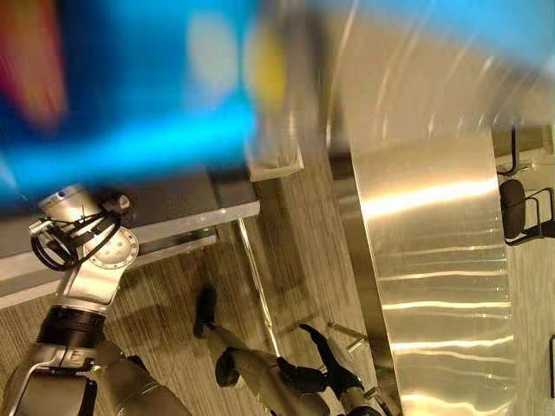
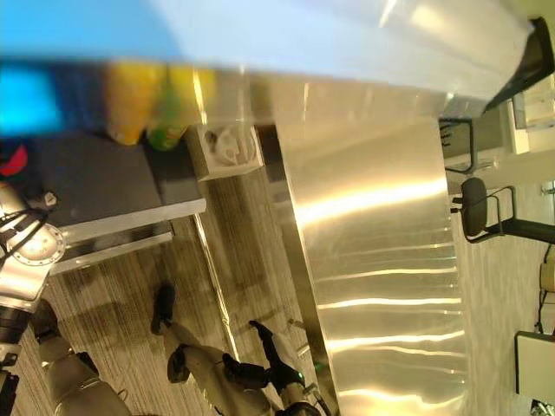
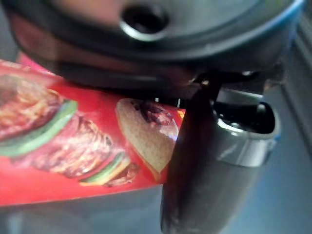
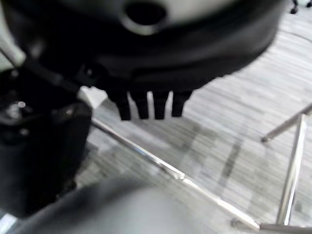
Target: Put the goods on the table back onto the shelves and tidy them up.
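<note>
Red crisps can [image 3: 73, 156] printed with meat and a crisp, pinned under your left hand [image 3: 214, 161].

Your left thumb is clamped across the can's glossy face, the palm above it; judge it light, thin-walled and slick, so hold it around its round sides. Your right hand [image 4: 146, 105] hangs low over the striped grey floor [image 4: 243, 126], its fingers straight and apart, carrying nothing. Head views show a dark worktop [image 1: 186, 195], a blurred blue object close in front of the camera, and a brushed-metal counter [image 1: 442, 277] well apart.
</note>
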`<state>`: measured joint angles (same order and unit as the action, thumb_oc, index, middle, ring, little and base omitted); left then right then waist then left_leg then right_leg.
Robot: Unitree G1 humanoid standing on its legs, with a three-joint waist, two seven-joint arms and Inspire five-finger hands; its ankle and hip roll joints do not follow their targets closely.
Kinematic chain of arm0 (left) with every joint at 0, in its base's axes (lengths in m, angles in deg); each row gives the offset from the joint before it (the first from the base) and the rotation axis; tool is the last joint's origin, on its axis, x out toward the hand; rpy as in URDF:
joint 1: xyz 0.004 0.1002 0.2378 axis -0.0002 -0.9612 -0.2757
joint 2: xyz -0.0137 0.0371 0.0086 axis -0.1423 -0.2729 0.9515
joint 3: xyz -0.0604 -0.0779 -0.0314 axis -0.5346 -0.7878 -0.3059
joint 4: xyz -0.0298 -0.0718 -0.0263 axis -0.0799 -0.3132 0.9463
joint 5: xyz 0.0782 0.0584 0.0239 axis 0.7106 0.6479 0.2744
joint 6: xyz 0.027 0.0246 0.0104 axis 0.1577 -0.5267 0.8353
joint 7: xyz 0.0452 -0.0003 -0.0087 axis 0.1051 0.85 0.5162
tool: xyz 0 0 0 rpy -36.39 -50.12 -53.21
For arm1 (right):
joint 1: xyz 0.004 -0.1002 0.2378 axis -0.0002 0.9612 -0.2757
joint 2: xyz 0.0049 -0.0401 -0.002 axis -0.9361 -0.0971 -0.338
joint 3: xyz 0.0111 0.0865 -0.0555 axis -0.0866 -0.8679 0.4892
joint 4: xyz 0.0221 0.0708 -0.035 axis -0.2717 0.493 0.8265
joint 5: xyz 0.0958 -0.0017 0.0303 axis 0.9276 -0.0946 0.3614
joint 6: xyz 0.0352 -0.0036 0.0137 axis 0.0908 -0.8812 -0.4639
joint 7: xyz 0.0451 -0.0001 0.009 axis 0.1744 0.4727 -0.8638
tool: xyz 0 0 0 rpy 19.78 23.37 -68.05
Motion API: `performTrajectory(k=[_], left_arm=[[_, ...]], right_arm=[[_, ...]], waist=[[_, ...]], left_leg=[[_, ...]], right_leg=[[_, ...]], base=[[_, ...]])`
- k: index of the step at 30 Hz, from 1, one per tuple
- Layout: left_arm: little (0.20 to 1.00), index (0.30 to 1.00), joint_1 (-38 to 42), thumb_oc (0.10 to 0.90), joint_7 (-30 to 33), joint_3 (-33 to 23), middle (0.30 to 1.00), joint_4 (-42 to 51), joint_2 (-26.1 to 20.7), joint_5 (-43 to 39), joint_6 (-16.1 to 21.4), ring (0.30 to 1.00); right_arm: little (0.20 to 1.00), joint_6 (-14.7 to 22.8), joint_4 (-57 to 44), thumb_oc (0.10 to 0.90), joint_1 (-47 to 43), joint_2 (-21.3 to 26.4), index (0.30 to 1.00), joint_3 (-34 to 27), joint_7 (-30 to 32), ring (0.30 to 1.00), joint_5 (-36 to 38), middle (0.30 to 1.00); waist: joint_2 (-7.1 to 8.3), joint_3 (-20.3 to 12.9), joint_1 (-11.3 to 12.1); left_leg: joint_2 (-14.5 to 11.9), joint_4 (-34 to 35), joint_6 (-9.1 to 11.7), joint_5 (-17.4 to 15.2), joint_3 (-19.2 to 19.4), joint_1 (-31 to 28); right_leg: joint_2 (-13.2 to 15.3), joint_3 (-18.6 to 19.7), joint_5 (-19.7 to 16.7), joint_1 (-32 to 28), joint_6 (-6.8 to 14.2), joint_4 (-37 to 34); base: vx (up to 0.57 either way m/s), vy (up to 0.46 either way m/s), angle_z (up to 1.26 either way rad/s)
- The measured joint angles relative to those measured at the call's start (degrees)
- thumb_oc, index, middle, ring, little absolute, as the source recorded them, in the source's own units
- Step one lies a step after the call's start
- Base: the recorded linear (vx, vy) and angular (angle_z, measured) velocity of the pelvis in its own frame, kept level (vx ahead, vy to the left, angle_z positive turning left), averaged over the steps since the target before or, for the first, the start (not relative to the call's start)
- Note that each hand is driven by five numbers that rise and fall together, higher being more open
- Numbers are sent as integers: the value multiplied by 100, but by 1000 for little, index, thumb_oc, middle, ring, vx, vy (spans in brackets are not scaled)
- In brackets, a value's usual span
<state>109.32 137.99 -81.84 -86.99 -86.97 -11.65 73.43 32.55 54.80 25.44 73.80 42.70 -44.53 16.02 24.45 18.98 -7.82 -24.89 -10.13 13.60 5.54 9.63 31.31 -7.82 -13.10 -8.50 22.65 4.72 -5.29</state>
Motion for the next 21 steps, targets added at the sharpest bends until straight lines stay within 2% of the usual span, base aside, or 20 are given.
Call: performTrajectory(k=[7, 12, 13, 16, 19, 21], left_arm=[[300, 300, 336, 400, -92, 465, 300, -28, -621, 587, -226, 300], [300, 300, 386, 400, -120, 972, 300, -67, -985, 996, -466, 300], [300, 300, 440, 400, -133, 1127, 300, -62, -1044, 1335, -506, 300], [300, 300, 485, 400, -128, 1209, 300, -33, -1037, 1715, -549, 300], [300, 300, 645, 400, -115, 1230, 300, 172, -1095, 1870, -675, 300], [300, 300, 740, 400, -57, 1216, 300, 235, -1116, 1963, -693, 300]], right_arm=[[900, 194, 0, 800, -41, 3, 900, 42, 223, 900, 105, 900], [900, 236, 16, 800, -38, 6, 900, 128, 370, 900, 105, 900], [900, 242, 10, 800, -39, 17, 900, 148, 450, 900, 105, 900], [900, 331, -18, 800, -48, 59, 900, 164, 562, 900, 95, 900], [900, 351, -75, 800, -54, 251, 900, 182, 630, 900, 85, 900], [900, 334, -55, 800, -54, 286, 900, 214, 636, 900, 84, 900]], waist=[[-62, 52, -14], [-95, 79, -56], [-101, 84, -48], [-131, 109, -61], [-244, 201, -54], [-253, 208, -36]], left_leg=[[-54, -383, 11, 19, -388, 810], [-74, -552, -25, -10, -437, 928], [-79, -610, -62, -37, -436, 942], [-133, -837, -72, -134, -474, 1045], [-230, -1206, -52, -296, -716, 1347], [-284, -1320, -65, -331, -774, 1446]], right_leg=[[-70, -193, -116, 465, 32, 0], [-81, -229, -182, 486, -26, 1], [-82, -224, -229, 480, -88, 1], [-121, -183, -255, 482, -111, 1], [-228, -245, -246, 507, -97, 1], [-273, -252, -246, 528, -98, 1]], base=[[-45, 6, 9], [-42, 29, 0], [-37, 32, -4], [-38, 7, -9], [0, 0, 0], [17, -23, -5]])
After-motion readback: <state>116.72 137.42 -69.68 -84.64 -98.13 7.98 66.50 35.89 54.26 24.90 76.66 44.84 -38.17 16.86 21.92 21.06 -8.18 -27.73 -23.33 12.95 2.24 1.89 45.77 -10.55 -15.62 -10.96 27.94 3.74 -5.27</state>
